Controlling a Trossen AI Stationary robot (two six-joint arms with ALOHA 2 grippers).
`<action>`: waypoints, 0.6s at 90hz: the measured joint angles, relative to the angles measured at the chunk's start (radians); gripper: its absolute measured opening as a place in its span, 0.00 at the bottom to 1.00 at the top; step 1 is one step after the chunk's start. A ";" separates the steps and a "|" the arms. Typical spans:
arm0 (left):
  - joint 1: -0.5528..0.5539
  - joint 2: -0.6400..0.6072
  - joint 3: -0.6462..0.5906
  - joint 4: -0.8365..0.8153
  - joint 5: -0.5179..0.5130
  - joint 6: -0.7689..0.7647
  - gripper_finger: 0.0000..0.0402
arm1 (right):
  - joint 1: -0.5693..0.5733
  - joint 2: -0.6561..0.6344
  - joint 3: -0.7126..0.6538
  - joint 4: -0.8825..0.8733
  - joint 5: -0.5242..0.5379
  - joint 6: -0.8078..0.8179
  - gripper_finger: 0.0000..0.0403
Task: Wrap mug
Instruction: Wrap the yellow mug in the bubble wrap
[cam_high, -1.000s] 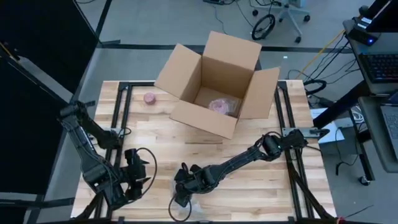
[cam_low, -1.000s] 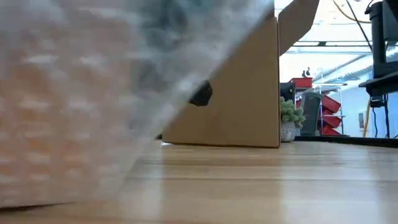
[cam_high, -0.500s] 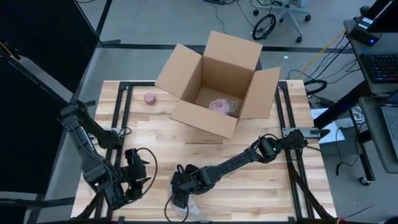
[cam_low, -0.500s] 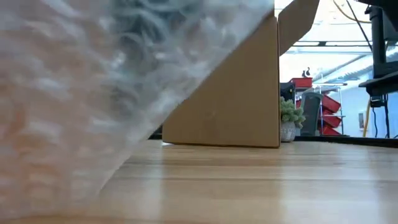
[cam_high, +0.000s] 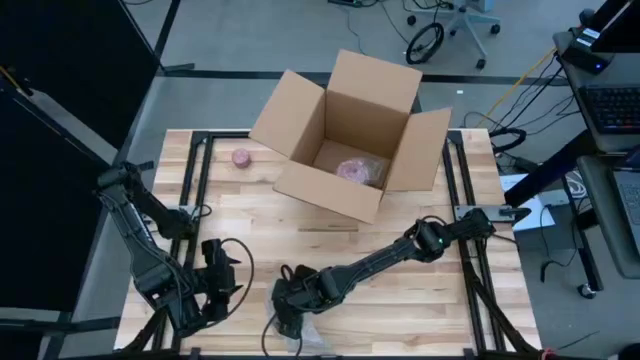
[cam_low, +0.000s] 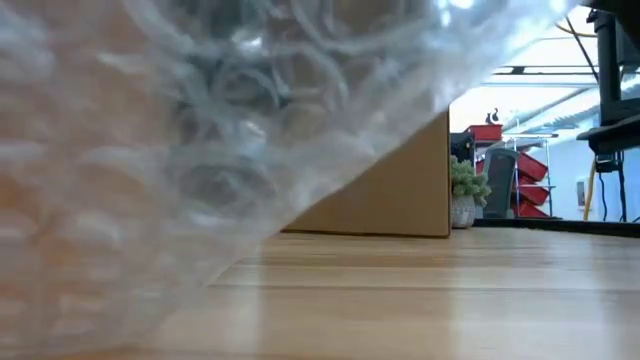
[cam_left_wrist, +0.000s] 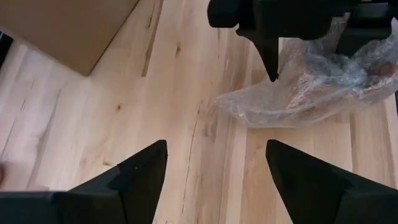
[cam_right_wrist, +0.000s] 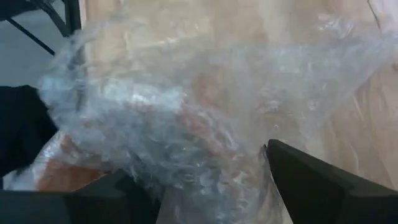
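Observation:
A crumpled sheet of clear bubble wrap lies bunched at the table's near edge and fills the low view. The mug is hidden; only a reddish-brown patch shows through the wrap. My right gripper reaches down onto the bundle, its fingers open with the wrap between them. My left gripper waits open just left of it, above bare wood, touching nothing. My right gripper comes at the bubble wrap slanting down from the table's right and far side. The wrap bulges up between its open fingers, and one fingertip stands on the bundle's far-side edge. The bundle rests on the table.
An open cardboard box stands at the far middle with a pink wrapped bundle inside. A small pink thing sits on the table left of the box. Bare wood lies between the box and the grippers.
My right gripper has moved toward the table's near edge and a little left. The bubble wrap has shifted with it toward the near edge and now covers more of the low view, hiding much of the box there.

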 joint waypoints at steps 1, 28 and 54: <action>0.000 0.000 0.000 0.000 0.000 0.000 0.65 | 0.000 -0.001 0.000 -0.002 -0.005 0.000 0.63; 0.000 0.000 0.000 0.002 0.001 0.019 0.65 | -0.018 -0.052 0.000 -0.075 -0.099 -0.006 0.63; 0.001 0.000 0.000 0.002 0.000 0.020 0.65 | -0.027 -0.098 0.002 -0.089 -0.097 -0.036 0.63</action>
